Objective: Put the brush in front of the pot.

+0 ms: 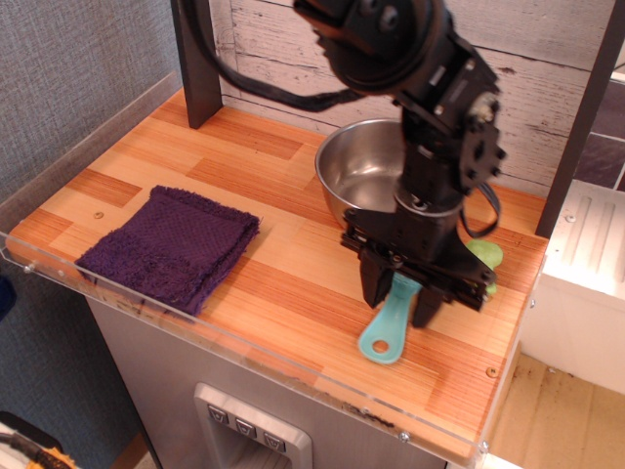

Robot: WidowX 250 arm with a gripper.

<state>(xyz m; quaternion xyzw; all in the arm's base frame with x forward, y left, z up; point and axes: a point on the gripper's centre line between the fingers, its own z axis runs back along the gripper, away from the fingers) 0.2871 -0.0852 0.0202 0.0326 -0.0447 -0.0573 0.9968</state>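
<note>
A: Nearest first. Why does the brush (389,326) sit where it does?

B: Its looped handle end lies low over the near-right part of the worktop (293,293), on the near side of the pot (366,176). My reading: this is the placing spot, since the task wants it in front of the pot. Whether the handle tip touches the wood or hangs just above it, I cannot tell.

A: And the hold?

B: The gripper (405,293) comes down from above, its two dark fingers (375,283) either side of the brush's upper part. The bristle end is hidden between them. They are set narrow, closed around the brush, not spread. So it reads as gripped, not released.

A: Anything beside it?

B: A light green toy broccoli (488,256), just right of the fingers and partly behind them. Near enough that a sideways drift could nudge it, I judge.

A: Further left?

B: A folded purple cloth (171,244), well apart from the brush, near the left edge.

A: And farthest?

B: The pot, upright, near the plank wall, the arm crossing its right rim.
</note>
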